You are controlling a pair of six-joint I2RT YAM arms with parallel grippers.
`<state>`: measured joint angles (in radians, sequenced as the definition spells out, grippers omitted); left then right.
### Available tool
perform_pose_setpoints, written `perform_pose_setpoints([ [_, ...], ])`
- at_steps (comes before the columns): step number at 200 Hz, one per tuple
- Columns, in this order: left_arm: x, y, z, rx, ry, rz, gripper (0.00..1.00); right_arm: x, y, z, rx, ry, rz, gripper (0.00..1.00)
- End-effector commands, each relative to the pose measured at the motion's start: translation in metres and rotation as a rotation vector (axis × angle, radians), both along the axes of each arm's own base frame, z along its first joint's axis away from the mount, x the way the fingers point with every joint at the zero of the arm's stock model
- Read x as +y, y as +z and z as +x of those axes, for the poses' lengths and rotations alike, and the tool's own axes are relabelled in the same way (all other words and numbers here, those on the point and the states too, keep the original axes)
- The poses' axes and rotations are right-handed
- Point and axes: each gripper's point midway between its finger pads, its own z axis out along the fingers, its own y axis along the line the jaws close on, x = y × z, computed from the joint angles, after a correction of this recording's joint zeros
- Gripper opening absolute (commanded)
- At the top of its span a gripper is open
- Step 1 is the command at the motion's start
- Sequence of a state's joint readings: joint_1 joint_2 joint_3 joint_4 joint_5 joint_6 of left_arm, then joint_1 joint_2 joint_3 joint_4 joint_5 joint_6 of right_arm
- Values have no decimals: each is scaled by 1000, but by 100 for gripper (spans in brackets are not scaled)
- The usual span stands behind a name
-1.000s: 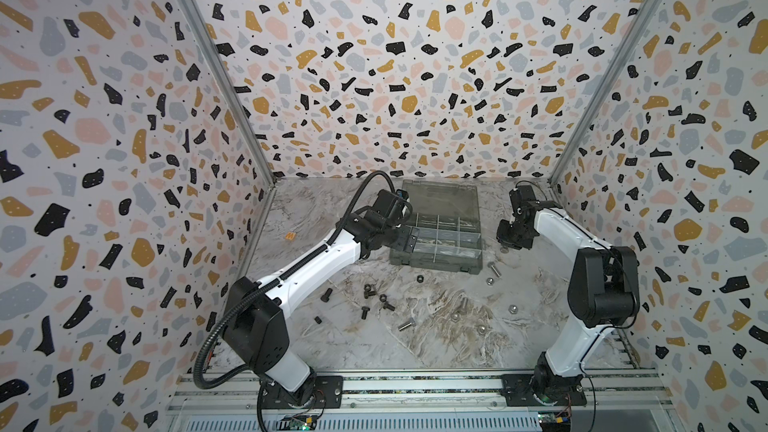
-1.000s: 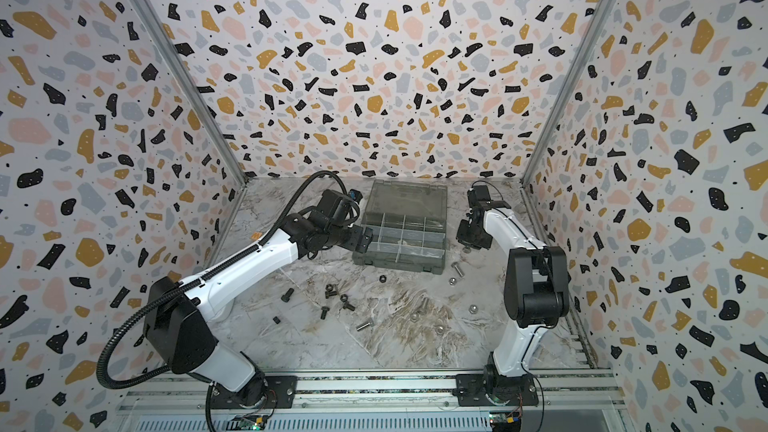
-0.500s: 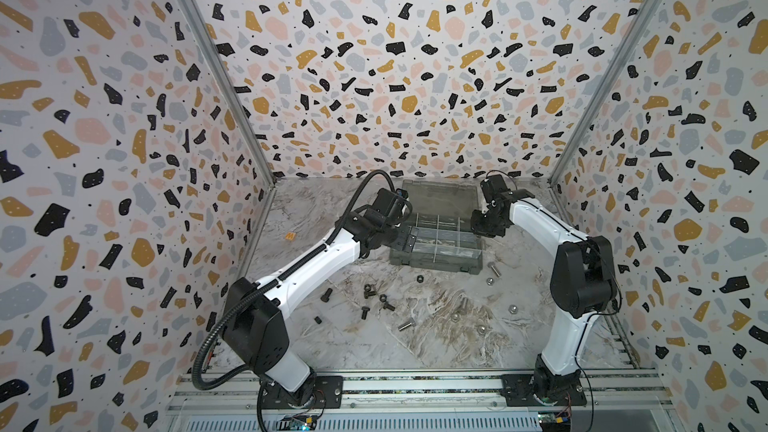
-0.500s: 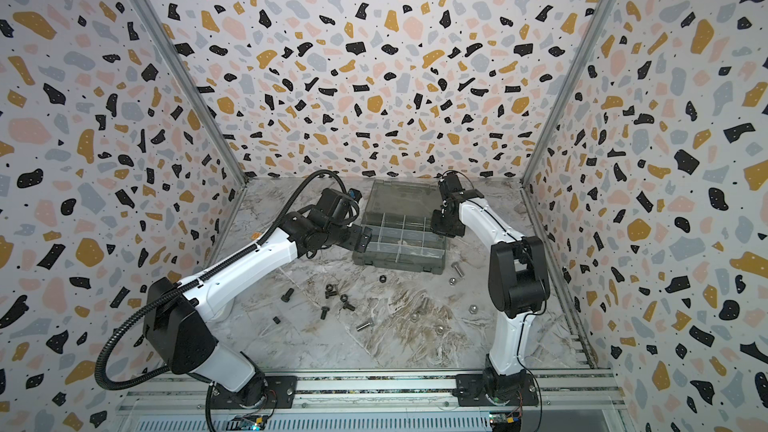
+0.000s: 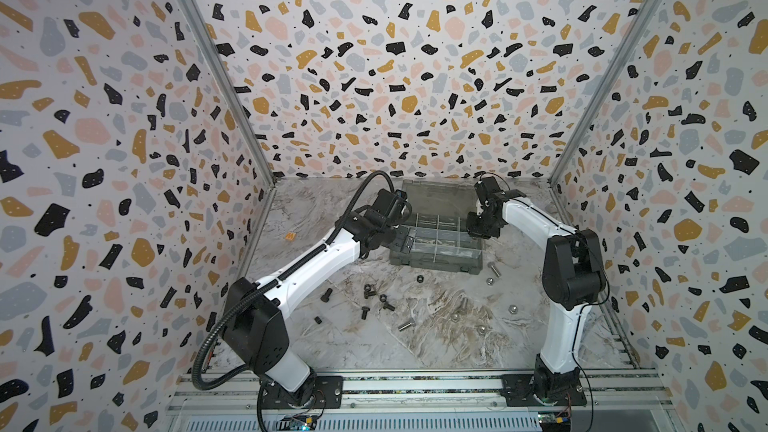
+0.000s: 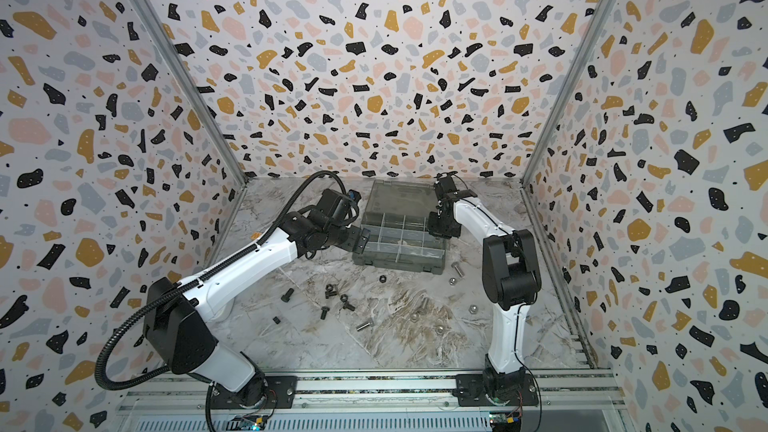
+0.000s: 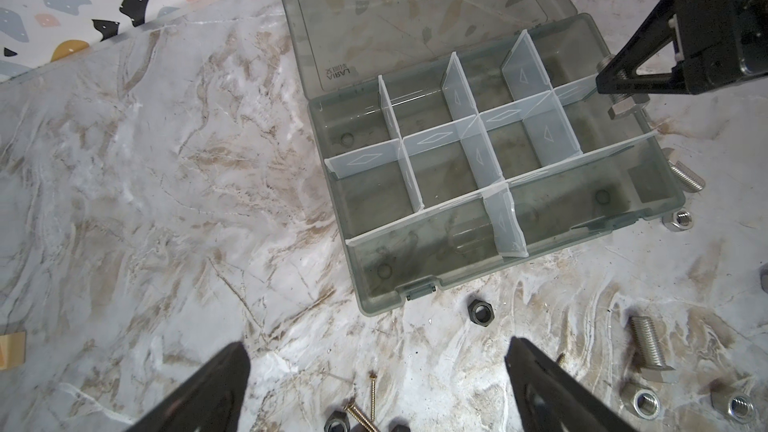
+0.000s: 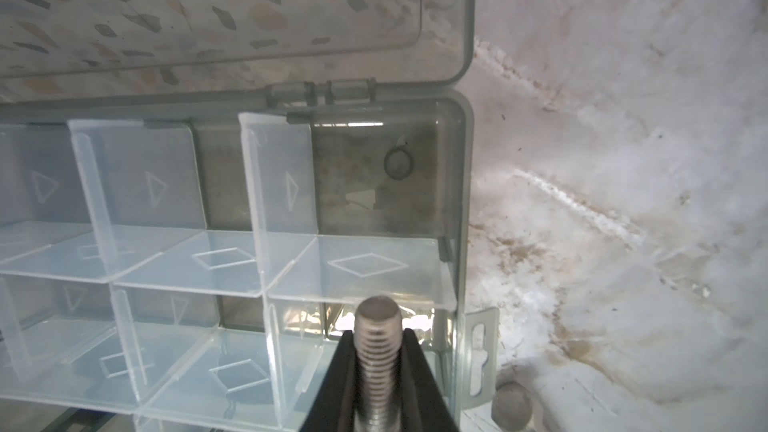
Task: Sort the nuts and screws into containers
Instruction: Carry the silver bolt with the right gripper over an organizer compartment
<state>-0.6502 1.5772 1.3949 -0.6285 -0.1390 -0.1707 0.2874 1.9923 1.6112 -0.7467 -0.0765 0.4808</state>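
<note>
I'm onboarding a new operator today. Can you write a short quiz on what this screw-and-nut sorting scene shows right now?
1. True or false: the left hand is shut.
2. Multiple choice: what does the right hand grip? A, a coin; B, a silver screw; C, a washer.
3. Fill in: the lid of the organiser box is ___.

Key: 1 false, its jaws stand wide apart. 2 B. 3 open.
</note>
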Motion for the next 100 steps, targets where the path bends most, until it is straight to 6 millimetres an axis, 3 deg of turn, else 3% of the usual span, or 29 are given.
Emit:
perform_pose_setpoints([
  [1, -4, 16, 8, -44, -6, -7, 98, 3, 5, 5, -8, 11, 8, 16],
  [100, -6, 10, 12, -34, -1, 14, 97, 7, -2, -4, 16, 28, 5, 16],
])
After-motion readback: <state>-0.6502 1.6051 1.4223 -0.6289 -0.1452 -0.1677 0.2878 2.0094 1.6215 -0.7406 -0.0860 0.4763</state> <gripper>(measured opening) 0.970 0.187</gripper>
